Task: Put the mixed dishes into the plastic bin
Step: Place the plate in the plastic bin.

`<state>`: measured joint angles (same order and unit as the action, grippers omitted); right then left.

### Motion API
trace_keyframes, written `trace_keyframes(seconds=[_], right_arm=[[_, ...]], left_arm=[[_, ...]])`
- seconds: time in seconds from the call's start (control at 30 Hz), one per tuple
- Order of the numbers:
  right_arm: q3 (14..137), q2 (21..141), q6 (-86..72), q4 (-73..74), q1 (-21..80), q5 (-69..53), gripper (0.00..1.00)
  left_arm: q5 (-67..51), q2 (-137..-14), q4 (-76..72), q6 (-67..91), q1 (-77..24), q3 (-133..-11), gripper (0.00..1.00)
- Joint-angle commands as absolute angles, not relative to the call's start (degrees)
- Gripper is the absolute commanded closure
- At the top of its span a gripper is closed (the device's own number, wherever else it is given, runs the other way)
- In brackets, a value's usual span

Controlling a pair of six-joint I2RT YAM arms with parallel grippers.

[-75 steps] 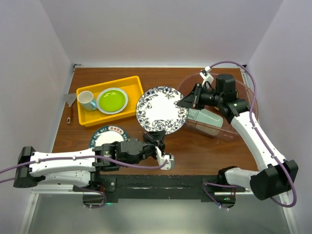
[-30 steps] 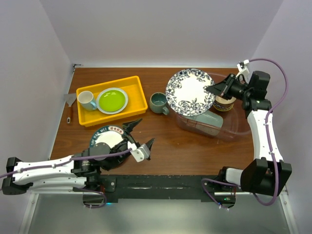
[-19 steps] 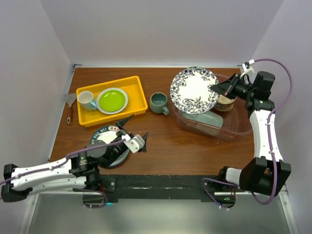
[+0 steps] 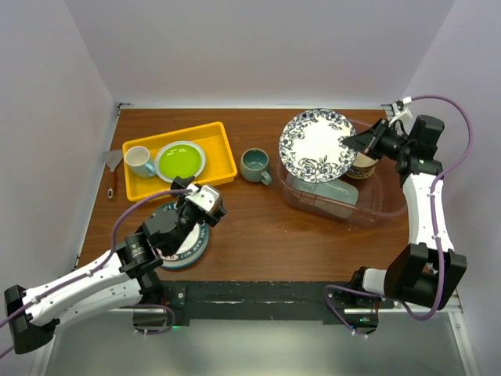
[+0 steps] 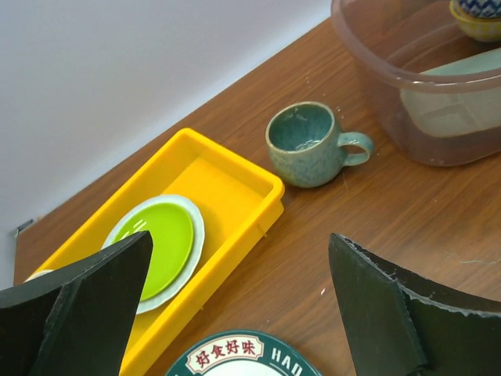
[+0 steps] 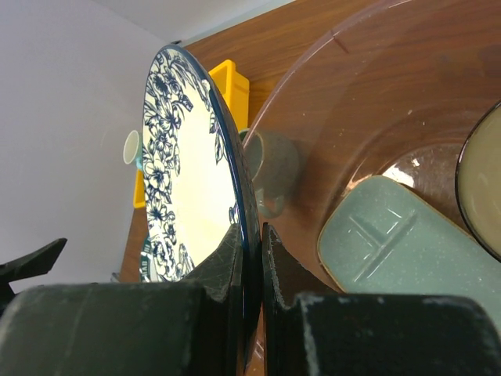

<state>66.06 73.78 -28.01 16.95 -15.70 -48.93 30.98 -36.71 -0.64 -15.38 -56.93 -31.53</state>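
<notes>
The right jaws are pinching the blue-patterned plate (image 4: 317,146) by its rim, holding it tilted just above the left half of the plastic bin (image 4: 383,208), apparently needing only lowering. The left jaws are gaping wide, well left of the bin.

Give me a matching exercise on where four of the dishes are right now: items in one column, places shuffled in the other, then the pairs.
1. blue-patterned plate
2. mint-green divided tray
3. grey-green mug
4. white plate with red marks

A. on the table between the yellow tray and the plastic bin
B. on the table, on the near side of the yellow tray
C. held by its rim in the right gripper
D. lying inside the plastic bin

Pairs: 1-C, 2-D, 3-A, 4-B
</notes>
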Motion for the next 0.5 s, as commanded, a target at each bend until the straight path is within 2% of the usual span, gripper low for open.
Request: trace_keyframes(seconds=[0.0,0.47], right_arm=[[68.38,73.39,-29.36,10.20,-16.43,-51.68,1.00],[68.82,75.67,-27.42,9.84,-17.05,-50.80,1.00]], left_arm=[[32.61,-36.39,-1.06,-11.69,-55.02,-32.61,0.00],[30.41,-36.47,-0.26,-11.07,-52.03,-32.34,0.00]])
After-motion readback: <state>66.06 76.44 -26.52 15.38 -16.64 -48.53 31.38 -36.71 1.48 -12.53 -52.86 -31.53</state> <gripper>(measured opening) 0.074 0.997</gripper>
